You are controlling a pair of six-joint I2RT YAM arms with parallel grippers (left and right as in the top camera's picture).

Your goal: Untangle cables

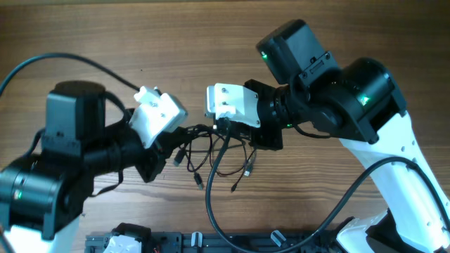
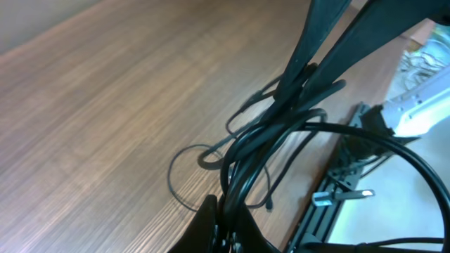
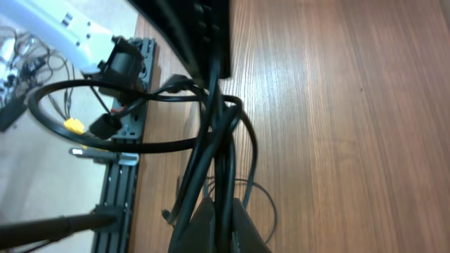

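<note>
Cables (image 1: pixel 211 151) sag between left hand (image 1: pixel 181 135) and right hand (image 1: pixel 225 126).

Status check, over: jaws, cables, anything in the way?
Left gripper shut on cables. Right gripper shut on same tangle. Plugs hang above table. Thick black cord loops close by.

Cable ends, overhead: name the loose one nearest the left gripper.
The plug end just right of the left gripper; the others lie farther right.
</note>
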